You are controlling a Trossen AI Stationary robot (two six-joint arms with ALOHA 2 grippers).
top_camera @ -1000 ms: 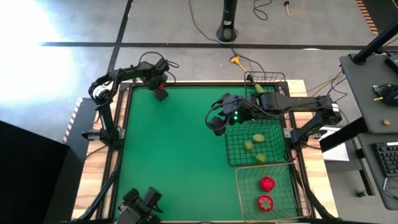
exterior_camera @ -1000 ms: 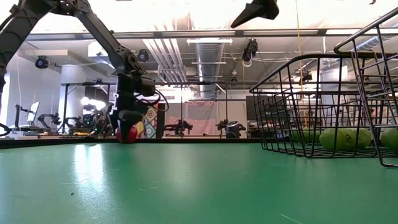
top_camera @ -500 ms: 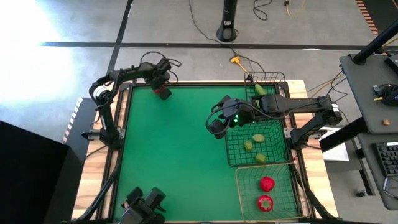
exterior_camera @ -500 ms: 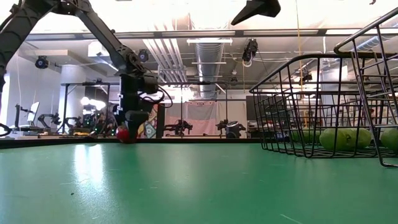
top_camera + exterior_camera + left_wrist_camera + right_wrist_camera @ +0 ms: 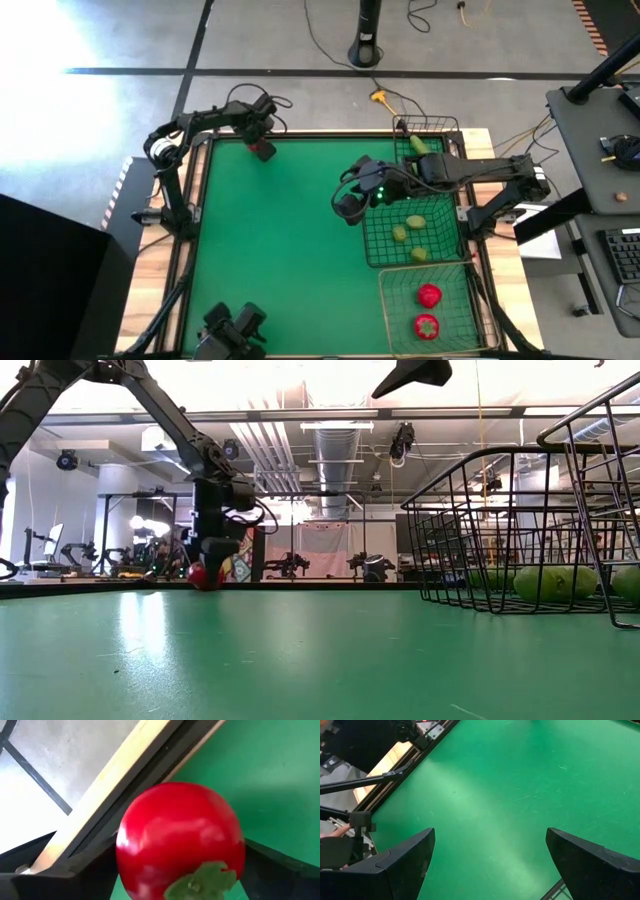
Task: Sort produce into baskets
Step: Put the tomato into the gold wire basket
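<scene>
I have the left gripper (image 5: pixel 262 149) at the far left corner of the tabletop (image 5: pixel 280 250), its jaws only now closing around the last red fruit (image 5: pixel 180 840), which sits between them with its green top toward the camera on the wrist. In the low view the fruit (image 5: pixel 198 573) is at or just above the green surface; I cannot tell whether it has cleared it.

My main worry is the long carry. The paler wire basket (image 5: pixel 390 310), where two red fruits already lie, is at the near right corner, diagonally opposite. The fruit is round and smooth, so if the hold is off-centre it could roll out during a fast swing and go over the wooden rim, which is just beside it here. The second risk is the right gripper (image 5: pixel 348 203), parked near the tabletop's middle by the left edge of the larger dark basket (image 5: pixel 372 235), jaws spread wide and empty. It lies close to a straight diagonal route, so the arms could meet unless I move it off or go around.

The left arm reaches along the far edge from its base at the left, wrist bent down. The right arm stretches from the right edge, across the dark basket holding the yellow-green fruits (image 5: pixel 414 222).
</scene>
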